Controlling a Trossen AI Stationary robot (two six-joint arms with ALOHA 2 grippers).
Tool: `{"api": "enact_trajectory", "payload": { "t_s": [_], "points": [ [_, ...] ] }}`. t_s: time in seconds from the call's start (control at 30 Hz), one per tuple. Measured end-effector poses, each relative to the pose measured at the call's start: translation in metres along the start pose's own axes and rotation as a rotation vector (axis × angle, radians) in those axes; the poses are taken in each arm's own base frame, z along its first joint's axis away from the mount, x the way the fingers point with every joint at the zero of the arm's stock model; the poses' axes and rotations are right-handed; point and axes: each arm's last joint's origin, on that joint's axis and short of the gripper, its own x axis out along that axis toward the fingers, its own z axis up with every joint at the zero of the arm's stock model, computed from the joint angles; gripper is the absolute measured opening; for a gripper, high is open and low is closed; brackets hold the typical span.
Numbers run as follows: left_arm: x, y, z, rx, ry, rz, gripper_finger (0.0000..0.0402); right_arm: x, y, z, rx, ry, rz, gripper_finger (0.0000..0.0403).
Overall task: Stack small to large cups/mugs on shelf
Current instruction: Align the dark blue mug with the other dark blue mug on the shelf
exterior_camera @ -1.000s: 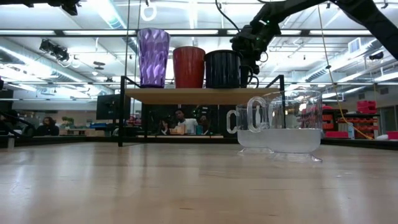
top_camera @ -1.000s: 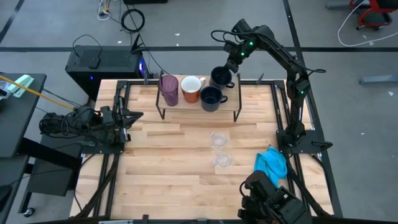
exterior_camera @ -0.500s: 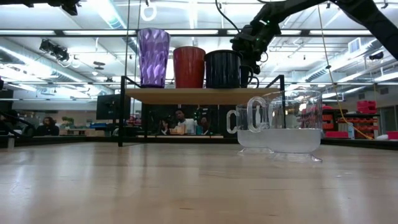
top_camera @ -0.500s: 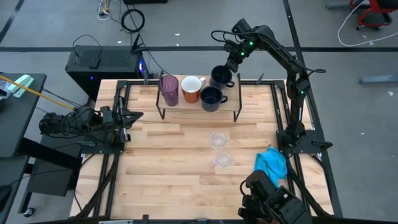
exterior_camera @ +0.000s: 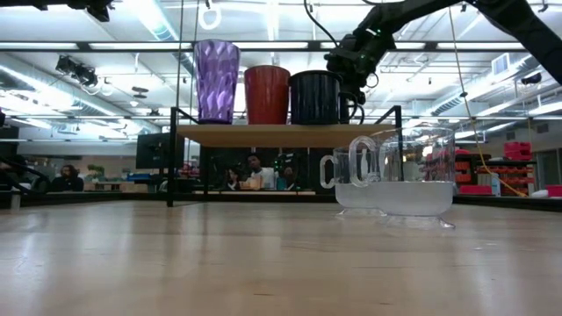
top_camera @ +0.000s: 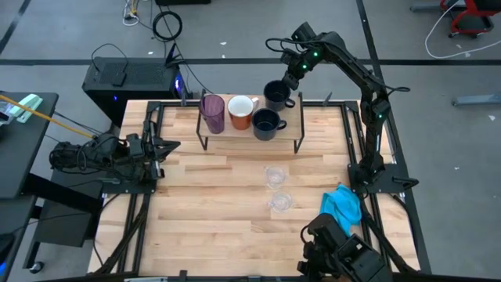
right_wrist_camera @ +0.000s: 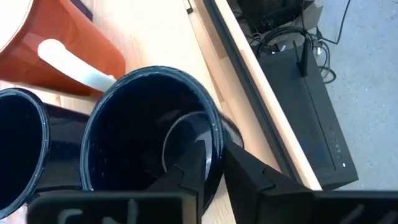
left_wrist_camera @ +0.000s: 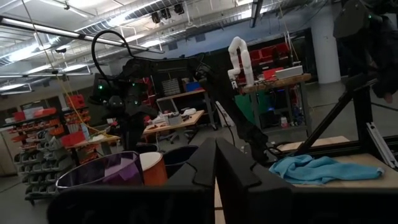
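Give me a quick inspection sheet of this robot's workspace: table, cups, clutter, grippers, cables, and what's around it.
Surface: light wooden table, mostly bare.
Job's things: on the shelf stand a purple tumbler, an orange mug and a dark mug; a second dark mug is at the shelf's back edge; two clear glasses stand on the table.
Clutter: blue cloth by the table's right edge.
Grippers: right gripper straddles the rim of the second dark mug, one finger inside, one outside; left gripper waits shut at the left edge.
Cables: coils on the floor behind the table.
Surroundings: black box behind the table; people at desks far back.
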Motion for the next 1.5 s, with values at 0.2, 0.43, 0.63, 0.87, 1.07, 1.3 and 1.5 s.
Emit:
{"api": "enact_trajectory", "payload": {
  "t_s": [0.2, 0.43, 0.63, 0.87, 1.07, 1.3, 1.5],
  "points": [
    [0.0, 0.0, 0.0, 0.0, 0.0, 0.0, 0.0021, 0.0, 0.001, 0.001, -0.005, -0.004, 0.003, 0.007],
    [0.0, 0.0, 0.0, 0.0, 0.0, 0.0, 0.0008, 0.003, 0.004, 0.003, -0.02, -0.013, 0.009, 0.0074],
    [0.0, 0.0, 0.0, 0.0, 0.0, 0.0, 0.0024, 0.003, 0.003, 0.005, -0.029, -0.026, -0.002, 0.0083],
    [0.0, 0.0, 0.0, 0.0, 0.0, 0.0, 0.0012, 0.002, 0.003, 0.006, -0.038, -0.04, -0.018, 0.0098],
    [0.0, 0.0, 0.0, 0.0, 0.0, 0.0, 0.0012, -0.017, 0.013, 0.007, -0.066, -0.076, -0.063, 0.0109],
    [0.0, 0.0, 0.0, 0.001, 0.0, 0.003, 0.0023, -0.042, 0.067, 0.011, -0.204, -0.142, -0.042, 0.0112],
    [0.0, 0.0, 0.0, 0.003, 0.001, 0.003, 0.0008, -0.041, 0.119, 0.012, -0.294, -0.105, -0.08, 0.0112]
  ]
}}
